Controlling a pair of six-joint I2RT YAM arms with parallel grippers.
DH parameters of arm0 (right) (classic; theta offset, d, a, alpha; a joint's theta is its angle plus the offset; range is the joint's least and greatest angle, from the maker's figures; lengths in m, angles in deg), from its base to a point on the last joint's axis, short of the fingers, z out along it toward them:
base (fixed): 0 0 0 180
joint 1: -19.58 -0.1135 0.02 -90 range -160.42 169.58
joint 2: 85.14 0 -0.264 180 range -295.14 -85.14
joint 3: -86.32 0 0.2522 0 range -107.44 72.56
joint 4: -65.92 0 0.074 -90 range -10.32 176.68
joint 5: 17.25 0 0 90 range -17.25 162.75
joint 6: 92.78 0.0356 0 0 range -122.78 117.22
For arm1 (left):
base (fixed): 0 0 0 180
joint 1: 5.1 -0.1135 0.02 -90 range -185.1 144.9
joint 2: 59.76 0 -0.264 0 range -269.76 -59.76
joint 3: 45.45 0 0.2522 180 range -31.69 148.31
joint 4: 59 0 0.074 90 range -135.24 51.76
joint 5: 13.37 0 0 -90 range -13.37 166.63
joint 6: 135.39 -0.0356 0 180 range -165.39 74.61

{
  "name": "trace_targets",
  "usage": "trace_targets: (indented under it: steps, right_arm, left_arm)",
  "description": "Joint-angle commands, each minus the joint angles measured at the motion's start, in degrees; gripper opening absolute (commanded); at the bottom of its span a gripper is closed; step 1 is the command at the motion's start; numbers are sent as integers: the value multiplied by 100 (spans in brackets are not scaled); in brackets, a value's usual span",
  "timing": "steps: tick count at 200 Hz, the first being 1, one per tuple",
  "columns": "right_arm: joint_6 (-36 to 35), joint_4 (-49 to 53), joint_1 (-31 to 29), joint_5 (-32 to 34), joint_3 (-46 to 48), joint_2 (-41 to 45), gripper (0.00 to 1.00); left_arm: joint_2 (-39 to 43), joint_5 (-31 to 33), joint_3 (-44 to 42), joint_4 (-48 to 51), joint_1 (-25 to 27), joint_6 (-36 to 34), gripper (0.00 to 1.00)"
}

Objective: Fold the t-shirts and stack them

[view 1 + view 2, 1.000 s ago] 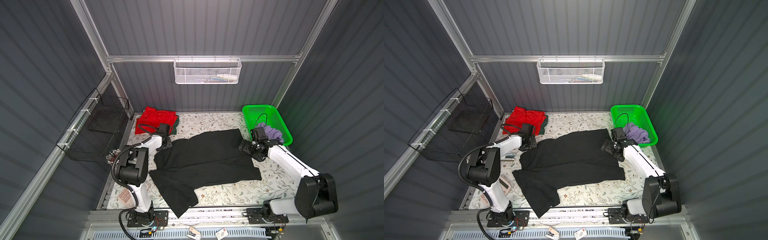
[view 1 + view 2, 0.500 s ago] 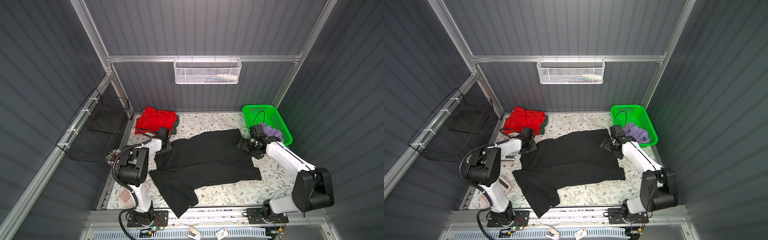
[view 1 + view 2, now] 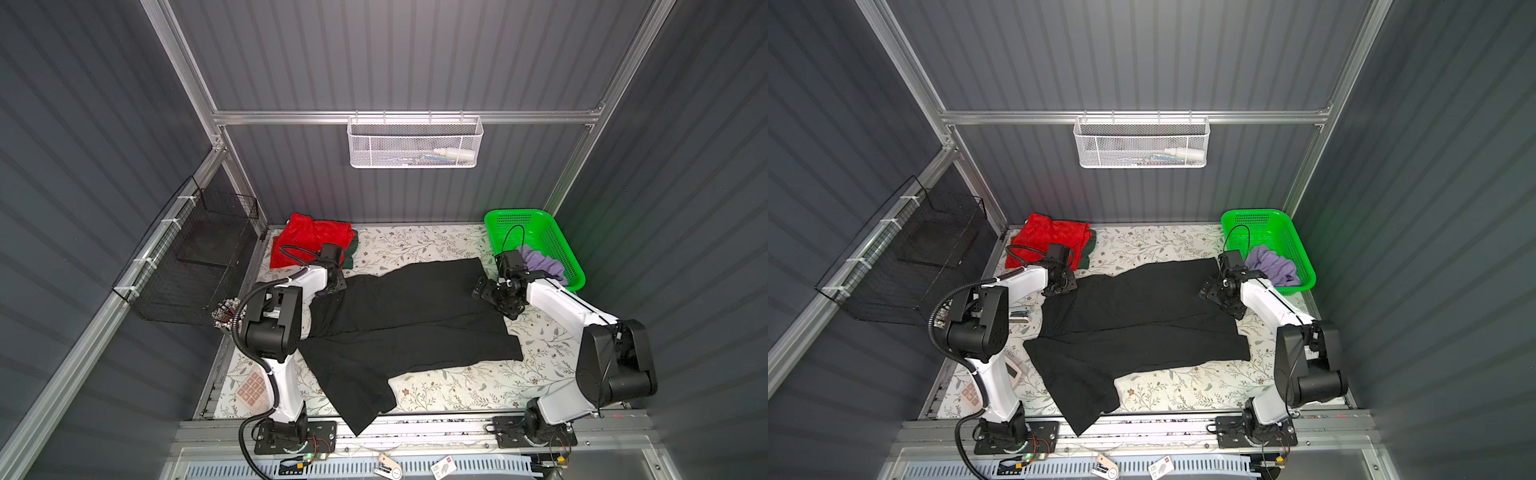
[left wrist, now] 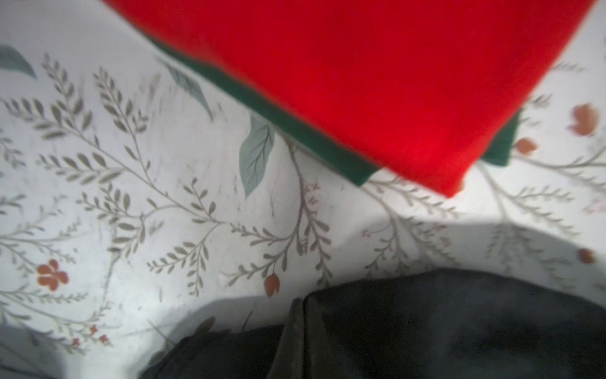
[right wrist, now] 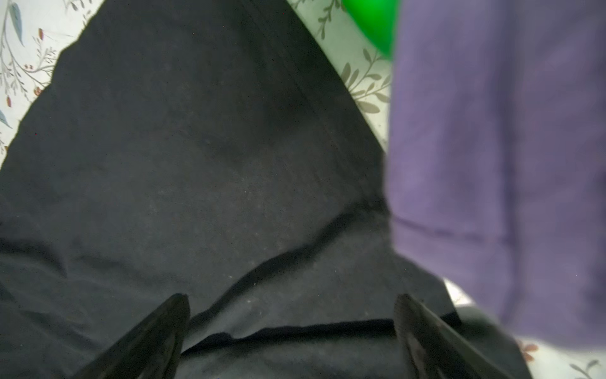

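in both top views, black t-shirt (image 3: 415, 316) spread limp across the floral table (image 3: 415, 245), long axis left to right, straight hem seemingly at the right end, left gripper (image 3: 332, 286) at its back left corner, right gripper (image 3: 488, 295) at its back right edge. by the left wrist, fingers closed, apparently pinching black cloth near the folded red t-shirt (image 4: 393, 82). by the right wrist, jaws wide over soft, light, crease-prone cloth beside the lavender t-shirt (image 5: 492, 164); best taken at corners and hems

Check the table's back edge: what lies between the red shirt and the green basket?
Bare floral tablecloth, from the dark green shirt edge under the red shirt up to the green basket; both top views show it.
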Motion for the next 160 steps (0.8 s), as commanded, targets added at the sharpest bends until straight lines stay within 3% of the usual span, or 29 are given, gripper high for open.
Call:
trace_targets:
  steps: [1,103,160]
  right_arm:
    - [-36,-54,18,-25,5,-9,99]
    - [-237,-126,18,188,-101,-117,99]
    - [-545,-204,-7,-66,-1066,-1071,99]
  left_arm:
    - [-160,184,487,259,-8,-252,0]
    - [-431,422,1407,481,-15,-607,0]
    - [-221,1128,1418,545,-14,-725,0]
